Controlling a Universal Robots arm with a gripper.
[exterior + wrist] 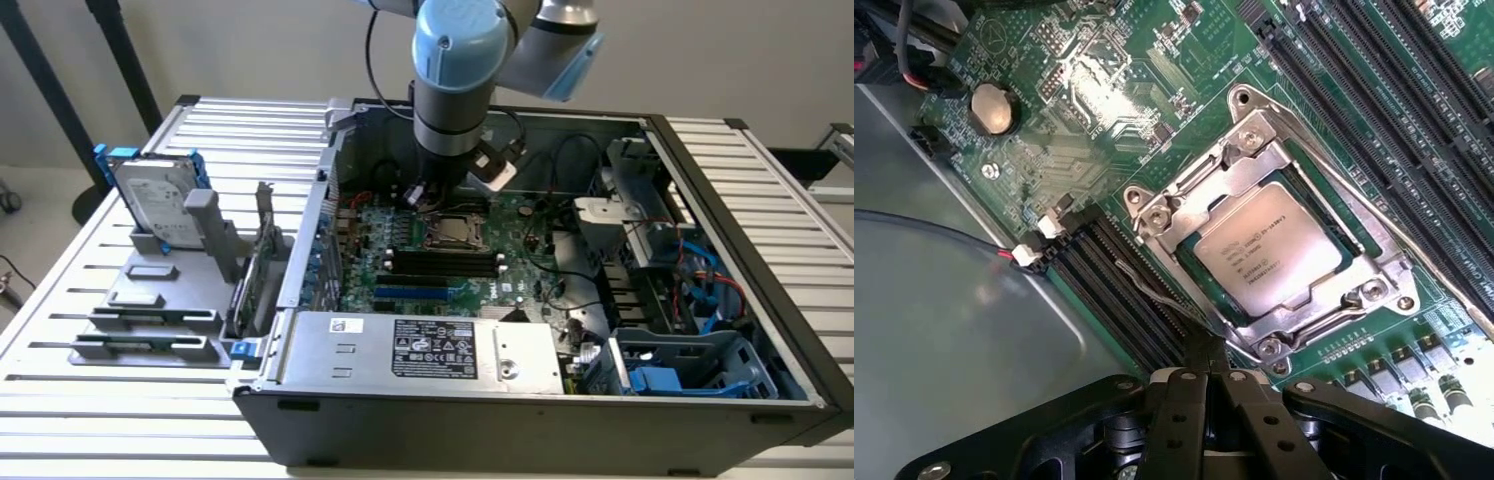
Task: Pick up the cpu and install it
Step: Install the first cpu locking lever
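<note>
Gripper closed beside the seated cpu

Gripper [1204,352] fingers [1176,420] are pressed together with nothing between them, their joined tip hanging just above the motherboard [1104,60] at one corner of the processor socket. Whether the tip touches the board cannot be told. Just past that tip lies the cpu [1267,250], flat in the socket with its dull silver top facing up and faint printing across it. A bright metal frame [1249,140] surrounds it on all four sides. Black memory slots [1124,290] run alongside the socket, and a round coin battery [992,108] sits farther off on the green board.

In the exterior view the arm [458,90] reaches straight down into the open computer case [534,420], ending over the far middle of the board, with the cpu [455,232] just beside it. A grey labelled power-supply box [427,345] fills the case's near side. On the exterior view's left, outside the case, a silver hard drive [154,195] in a blue bracket stands upright on the slatted table [80,400].
</note>
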